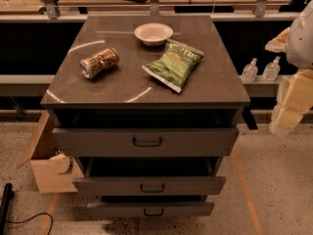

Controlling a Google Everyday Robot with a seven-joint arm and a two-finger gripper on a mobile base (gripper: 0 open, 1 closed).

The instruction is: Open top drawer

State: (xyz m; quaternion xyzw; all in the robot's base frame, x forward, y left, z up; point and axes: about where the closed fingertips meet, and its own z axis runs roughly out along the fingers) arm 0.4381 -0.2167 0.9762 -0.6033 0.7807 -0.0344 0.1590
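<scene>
The top drawer (pixel 146 142) is a wide grey drawer with a flat front and a small dark loop handle (pixel 147 141) at its centre. It stands pulled out a little from under the cabinet's countertop (pixel 122 84), with a dark gap above its front. The two lower grey drawers (pixel 149 185) (pixel 151 209) also stand slightly out. My arm and gripper (pixel 289 112) are at the right edge of the view, pale and yellowish, to the right of the cabinet and well apart from the handle. Nothing is in its grasp that I can see.
On the countertop are a white bowl (pixel 153 33), a can on its side (pixel 100 62) and a green chip bag (pixel 174 64). An open cardboard box (pixel 49 165) stands on the floor to the left. Two clear bottles (pixel 260 70) stand on a ledge to the right. A black cable (pixel 19 219) lies at bottom left.
</scene>
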